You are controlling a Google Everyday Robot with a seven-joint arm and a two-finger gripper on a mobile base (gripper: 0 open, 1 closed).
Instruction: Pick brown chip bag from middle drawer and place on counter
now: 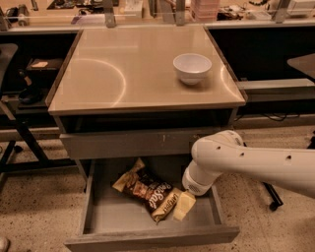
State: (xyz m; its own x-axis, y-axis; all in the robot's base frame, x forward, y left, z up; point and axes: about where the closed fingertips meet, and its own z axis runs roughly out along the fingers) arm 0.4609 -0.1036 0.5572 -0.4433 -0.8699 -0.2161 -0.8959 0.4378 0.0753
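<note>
The brown chip bag [146, 189] lies flat in the open middle drawer [147, 238], its tan ends pointing back-left and front-right. My gripper [182, 205] hangs from the white arm [256, 165] down inside the drawer, right beside the bag's front-right end and touching or nearly touching it. The beige counter [123, 74] is above the drawer, with a white bowl [192, 67] standing at its right side.
A shut grey drawer front with small orange marks [128, 142] sits just above the open drawer. A cluttered bench with metal posts [147, 12] runs behind the counter. Dark chair parts [15, 123] stand at the left, and another chair base [273, 197] at the right.
</note>
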